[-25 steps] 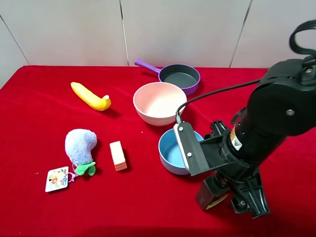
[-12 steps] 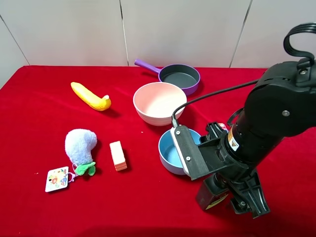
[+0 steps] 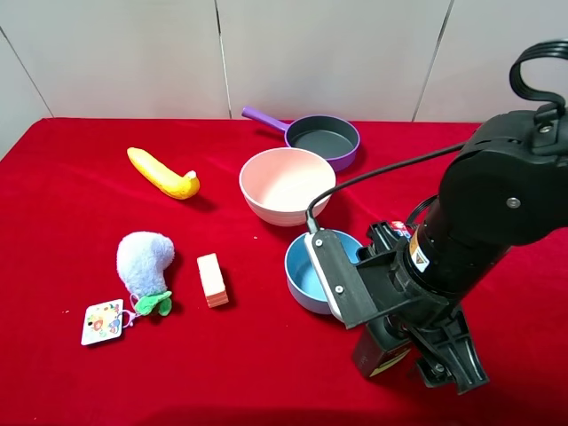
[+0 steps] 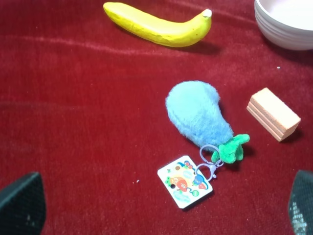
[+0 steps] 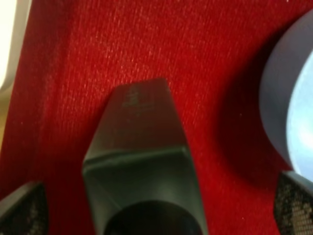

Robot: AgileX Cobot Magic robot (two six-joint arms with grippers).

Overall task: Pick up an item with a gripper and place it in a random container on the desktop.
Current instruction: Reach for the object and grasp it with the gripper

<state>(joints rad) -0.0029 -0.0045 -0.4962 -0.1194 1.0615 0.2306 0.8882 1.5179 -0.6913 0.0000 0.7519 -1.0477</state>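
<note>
- Right arm's wrist has barely moved compared with a second ago; the bottle point(image 3: 380, 351) hasn't shifted.
- Bottle sits on the red cloth point(image 3: 266, 373) at the near right, just beside the blue bowl. From the high camera it's mostly hidden under the arm. It looks upright with the pump cap toward the wrist camera, but I can't be sure.
- Right gripper point(image 5: 157, 205): jaws wide apart, one finger point(image 5: 22, 208) either side of the bottle, gripping nothing yet. Bottle is roughly centred between them.
- My read: the step in hand is the grasp. Drop a touch more so the pads meet the flat body below the cap, not the pump. Close squarely on two flat faces so it doesn't twist out.
- Watch the blue bowl's wall. It's near one finger in the wrist view, and a knock would shove the bowl.
- After the lift, the pink bowl point(image 3: 286, 182) lies beyond the blue one, so take enough height to clear both rims before release. The purple pan point(image 3: 324, 138) is just behind it, so don't overshoot.
- Left gripper point(image 4: 160, 205): spread wide and empty, facing the plush toy point(image 4: 198, 120), tag point(image 4: 185, 182), orange block point(image 4: 273, 113) and banana point(image 4: 156, 29). It's well apart from the grasp and best left parked.
</note>
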